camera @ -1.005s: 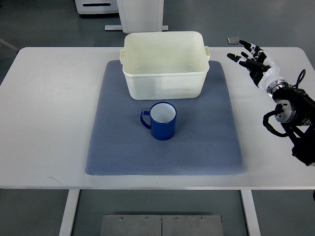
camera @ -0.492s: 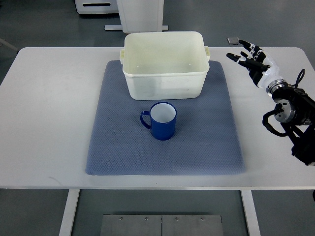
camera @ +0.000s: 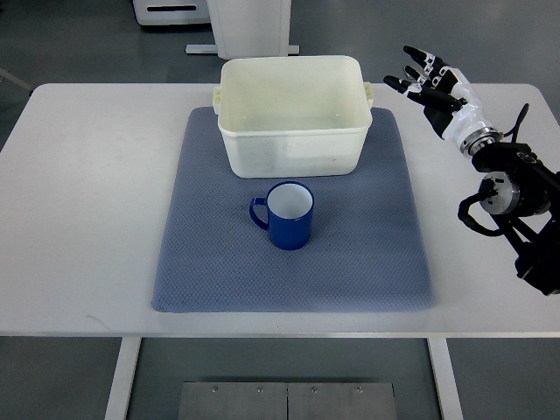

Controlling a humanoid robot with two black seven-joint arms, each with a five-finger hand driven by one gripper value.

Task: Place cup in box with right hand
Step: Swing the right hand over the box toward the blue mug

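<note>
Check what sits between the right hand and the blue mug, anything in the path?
Top view: one thing stands between the open right hand and the blue enamel mug. The cream plastic box sits partly across that line.

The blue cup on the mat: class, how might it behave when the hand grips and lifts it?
The cup looks rigid, so it should keep its shape. It looks empty, so probably light. Its glossy wall may be slippery, and the side handle could pull it off balance.

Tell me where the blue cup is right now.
In the top view, the blue cup stands upright mid-mat on the grey mat, just in front of the white box, handle pointing left.
</note>
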